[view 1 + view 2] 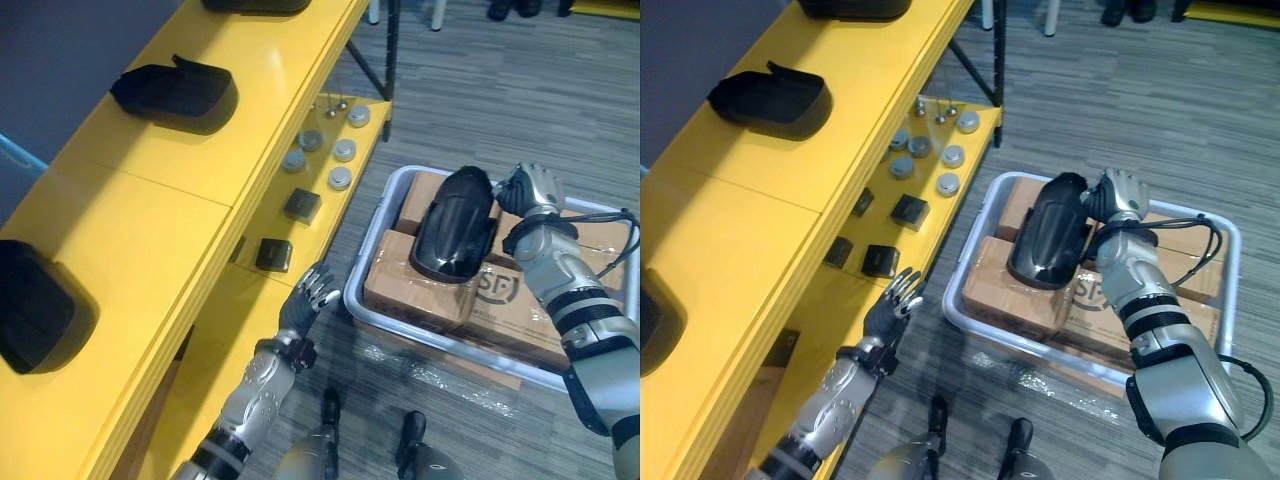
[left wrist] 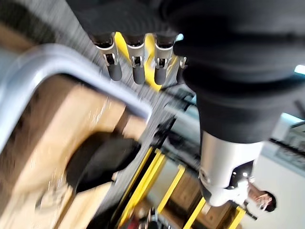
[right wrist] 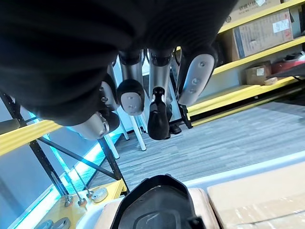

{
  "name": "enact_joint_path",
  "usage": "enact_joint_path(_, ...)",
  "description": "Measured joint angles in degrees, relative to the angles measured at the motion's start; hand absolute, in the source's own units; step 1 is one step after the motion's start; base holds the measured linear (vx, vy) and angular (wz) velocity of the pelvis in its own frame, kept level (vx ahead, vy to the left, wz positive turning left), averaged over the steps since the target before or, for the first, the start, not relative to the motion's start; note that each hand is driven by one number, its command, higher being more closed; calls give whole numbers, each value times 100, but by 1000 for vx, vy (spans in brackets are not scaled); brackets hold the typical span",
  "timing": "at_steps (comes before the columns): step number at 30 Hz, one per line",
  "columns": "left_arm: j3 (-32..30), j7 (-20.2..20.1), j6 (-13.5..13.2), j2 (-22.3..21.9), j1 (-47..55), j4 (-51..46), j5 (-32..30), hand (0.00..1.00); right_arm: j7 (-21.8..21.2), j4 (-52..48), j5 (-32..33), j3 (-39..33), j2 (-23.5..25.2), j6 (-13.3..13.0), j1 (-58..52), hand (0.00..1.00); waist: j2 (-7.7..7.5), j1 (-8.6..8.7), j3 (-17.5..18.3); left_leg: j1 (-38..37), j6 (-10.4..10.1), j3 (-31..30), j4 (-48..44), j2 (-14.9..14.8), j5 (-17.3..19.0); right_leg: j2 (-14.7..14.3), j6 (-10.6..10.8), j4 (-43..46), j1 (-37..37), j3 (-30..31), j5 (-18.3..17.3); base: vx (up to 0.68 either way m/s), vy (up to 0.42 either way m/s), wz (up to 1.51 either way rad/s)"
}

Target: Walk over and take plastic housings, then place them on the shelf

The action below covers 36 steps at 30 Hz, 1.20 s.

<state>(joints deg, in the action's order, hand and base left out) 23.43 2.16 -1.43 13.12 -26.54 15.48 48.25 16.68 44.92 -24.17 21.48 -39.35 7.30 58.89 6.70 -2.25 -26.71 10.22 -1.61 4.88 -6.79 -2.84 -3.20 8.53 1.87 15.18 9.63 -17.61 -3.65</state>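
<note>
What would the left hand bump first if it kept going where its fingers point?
Probably the grey tray's rim, just past the left hand; depth is unclear, so it might slip between tray and yellow shelf.

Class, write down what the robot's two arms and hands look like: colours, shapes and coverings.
The left arm and right arm are silver-grey, in rounded segments with black bands at the joints. The left hand and right hand have silver, dark-tipped fingers and a separate thumb; a dark ribbed cover wraps each wrist.
</note>
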Motion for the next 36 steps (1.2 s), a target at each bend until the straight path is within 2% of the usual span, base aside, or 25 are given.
enact_joint_path(2,31,64,99,-8,-447,552,-9,0,-90,-266,241,-61,161,5,-12,0,-76,91,4,-44,0,105,46,-27,0,-39,-3,-69,0,103,60,-15,14,-24)
enact_joint_path(4,-25,280,103,-74,-898,970,-14,0,-222,-262,841,-136,512,141,-13,0,-196,169,34,-49,-1,226,54,-76,0,-107,-12,-197,14,221,168,-37,9,-32)
enact_joint_path(6,-63,457,62,-215,-1162,1082,-20,0,-211,-6,1277,-342,784,265,10,0,-219,139,45,-39,-1,311,55,-99,1,-137,-26,-251,44,294,222,-45,5,-24)
enact_joint_path(7,-67,625,-29,-364,-1383,1181,-105,0,-134,454,1527,-495,1078,308,79,0,-219,135,46,1,-1,315,50,-113,1,-157,-34,-279,85,305,261,-66,0,-13)
enact_joint_path(10,-122,998,-132,-549,-1584,1307,-417,0,192,837,1838,-578,1410,287,233,0,-218,121,51,241,-17,313,44,-134,-34,-189,-55,-300,317,297,325,-58,-13,-3)
enact_joint_path(11,-177,1194,-160,-590,-1561,1318,-591,0,493,845,2064,-589,1494,239,359,0,-217,107,51,454,-6,308,48,-148,-107,-208,-84,-319,513,286,378,-51,-27,4)
enact_joint_path(14,-176,1416,-174,-596,-1306,1312,-806,0,926,873,2174,-939,1484,178,466,0,-215,-12,50,669,-13,254,49,-162,-176,-230,-100,-343,690,245,415,-19,-31,9)
enact_joint_path(17,-177,1518,-227,-580,-630,1161,-907,0,1342,1079,2227,-1076,1317,154,496,0,-185,-153,53,772,-14,124,1,-139,-179,-207,-99,-343,717,123,414,20,-8,20)
enact_joint_path(20,-155,1365,-323,-585,-2,848,-900,0,1628,1355,2335,-1086,925,137,641,0,-77,-282,25,1075,-13,-78,-157,-83,-181,-143,-93,-286,874,-48,406,6,15,35)
enact_joint_path(22,88,1149,-440,-594,531,741,-901,0,1783,1547,2437,-1069,550,133,707,0,174,-454,-6,1125,-2,-188,-193,17,-188,-28,-42,-155,905,-160,335,-14,34,27)
enact_joint_path(24,306,977,-515,-596,987,614,-905,0,1880,1674,2474,-1003,291,138,733,0,369,-549,3,1219,1,-269,-265,88,-185,75,-14,4,981,-230,270,-24,30,29)
enact_joint_path(26,528,809,-535,-580,1347,582,-901,0,1999,1897,2618,-1005,99,218,799,0,486,-655,-10,1315,15,-316,-314,120,-191,113,-10,74,1057,-276,261,-21,12,21)
enact_joint_path(31,1009,545,-481,-705,1916,640,-889,0,2026,2467,2894,-1021,-196,759,837,0,644,-796,-52,1415,103,-368,-350,169,-252,187,-19,230,1172,-335,237,-12,-11,6)
enact_joint_path(33,1011,493,-516,-827,1977,746,-696,0,1619,2666,2966,-1025,-322,1119,800,0,728,-834,-14,1498,113,-356,-349,180,-260,214,-19,266,1293,-322,234,-16,-34,-4)
enact_joint_path(36,1011,525,-632,-838,1973,962,-440,0,1433,2675,2934,-1010,-351,1344,671,0,735,-844,-10,1565,146,-361,-367,173,-285,224,-37,334,1378,-328,219,17,-70,0)
